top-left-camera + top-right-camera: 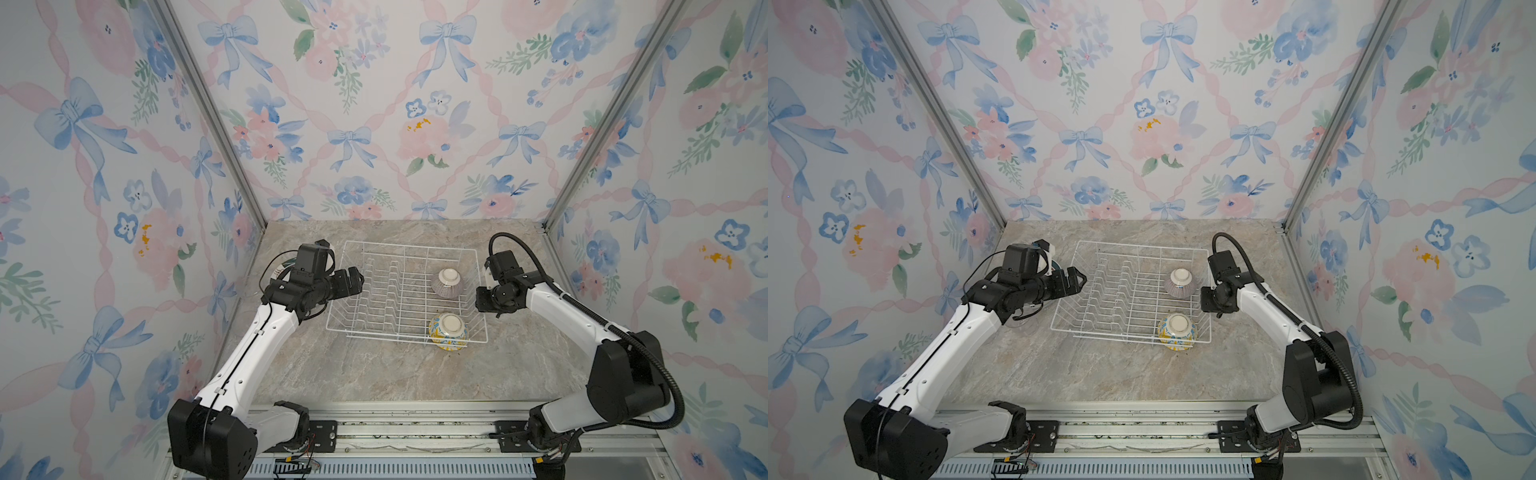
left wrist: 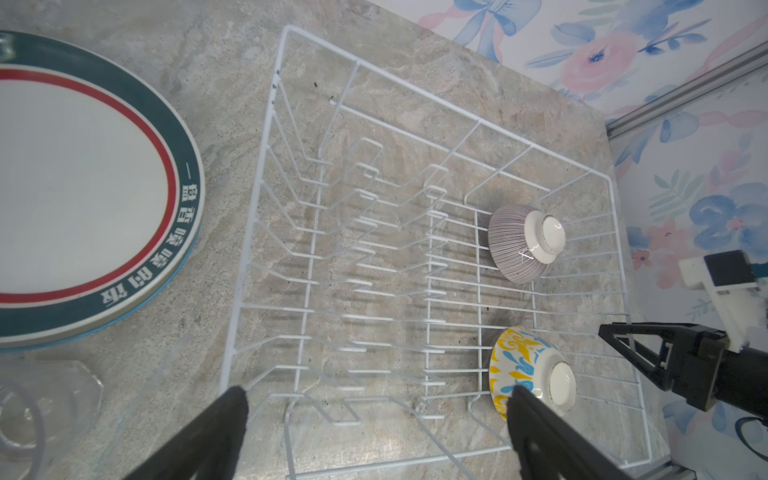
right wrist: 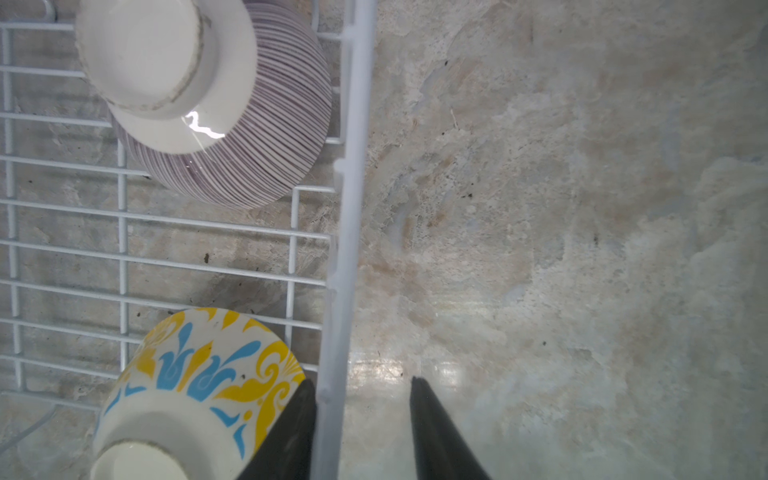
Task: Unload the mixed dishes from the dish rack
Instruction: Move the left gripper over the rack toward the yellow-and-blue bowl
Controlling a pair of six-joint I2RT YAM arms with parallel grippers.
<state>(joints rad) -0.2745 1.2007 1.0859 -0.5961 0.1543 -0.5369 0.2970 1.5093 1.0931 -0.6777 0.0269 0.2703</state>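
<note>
Rack (image 3: 351, 187) holds just two bowls (image 1: 446, 282); plates (image 2: 83, 187) lie on the counter (image 1: 374, 374). My left jaws gape empty; right jaws straddle the rim, unclenched.

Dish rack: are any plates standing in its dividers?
No, in the left wrist view the dish rack has bare dividers and holds only the purple-striped bowl and the yellow-blue bowl, both upside down.
</note>
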